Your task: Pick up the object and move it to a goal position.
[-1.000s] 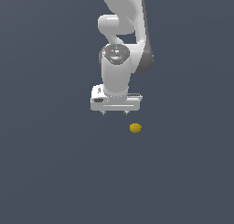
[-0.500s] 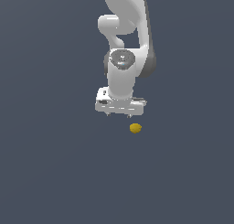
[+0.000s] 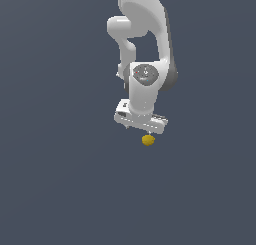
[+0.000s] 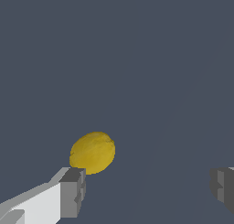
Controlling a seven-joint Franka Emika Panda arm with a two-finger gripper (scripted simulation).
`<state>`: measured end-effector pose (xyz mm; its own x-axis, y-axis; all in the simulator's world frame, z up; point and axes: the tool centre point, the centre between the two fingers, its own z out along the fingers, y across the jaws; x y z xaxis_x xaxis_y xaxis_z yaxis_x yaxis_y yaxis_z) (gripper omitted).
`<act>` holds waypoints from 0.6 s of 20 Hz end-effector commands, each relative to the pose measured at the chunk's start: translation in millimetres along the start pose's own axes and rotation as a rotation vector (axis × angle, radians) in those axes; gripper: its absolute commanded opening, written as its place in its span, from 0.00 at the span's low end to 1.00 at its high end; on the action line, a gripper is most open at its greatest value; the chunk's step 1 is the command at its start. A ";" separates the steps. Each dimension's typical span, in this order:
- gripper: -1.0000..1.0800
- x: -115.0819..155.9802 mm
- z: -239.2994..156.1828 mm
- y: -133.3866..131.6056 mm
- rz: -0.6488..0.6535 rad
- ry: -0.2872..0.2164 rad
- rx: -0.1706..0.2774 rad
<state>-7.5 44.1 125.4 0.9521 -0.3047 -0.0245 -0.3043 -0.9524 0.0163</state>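
Note:
The object is a small yellow, lemon-like lump lying on the dark grey floor. In the exterior view it shows just under the white gripper, fully in view below the hand's lower edge. The wrist view shows the object as a yellow oval close to one grey fingertip, ahead of it rather than in the gap. The other fingertip stands far across the picture. The gripper is open, with nothing between its fingers.
The white arm rises behind the hand toward the exterior view's top. All around is a plain dark grey floor with no other objects or edges in view.
The hand has come down and shifted to the exterior view's right, ending right above the object. The object has not moved. The fingers stay open.

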 end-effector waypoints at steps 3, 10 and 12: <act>0.96 -4.6 13.6 -16.0 0.106 0.006 0.007; 0.96 -11.9 32.0 -36.7 0.251 0.014 0.015; 0.96 -13.5 35.9 -41.0 0.282 0.016 0.016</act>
<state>-8.7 83.5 92.2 0.8448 -0.5350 -0.0079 -0.5349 -0.8449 0.0055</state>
